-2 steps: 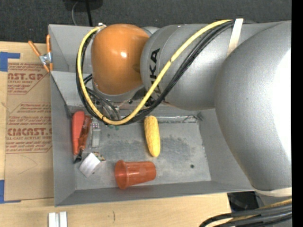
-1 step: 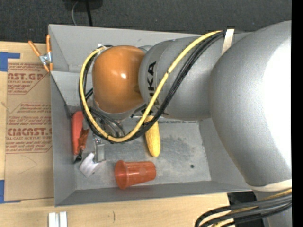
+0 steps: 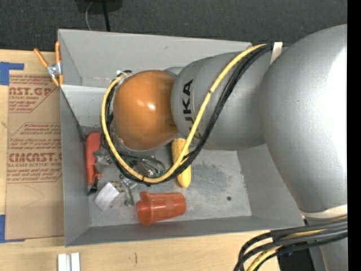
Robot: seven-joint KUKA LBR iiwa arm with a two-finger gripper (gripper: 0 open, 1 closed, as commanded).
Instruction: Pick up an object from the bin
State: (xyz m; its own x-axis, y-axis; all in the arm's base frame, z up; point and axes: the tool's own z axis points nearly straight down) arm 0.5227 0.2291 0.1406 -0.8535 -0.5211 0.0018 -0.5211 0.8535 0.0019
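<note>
In the bin [image 3: 223, 176], clocked from the hand [image 3: 138, 169] under the orange wrist cover [image 3: 144, 109]: red-orange cup [image 3: 161, 206] on its side at 5 o'clock, white block [image 3: 107, 196] at 8, red tool [image 3: 92, 157] at 9 along the wall, yellow banana-shaped piece [image 3: 181, 164] at 3; how far the hand is open cannot be told.

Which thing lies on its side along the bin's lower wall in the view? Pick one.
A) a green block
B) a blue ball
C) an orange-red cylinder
C: the orange-red cylinder lies on its side just above the lower wall of the bin, with a yellow piece farther up.
</note>
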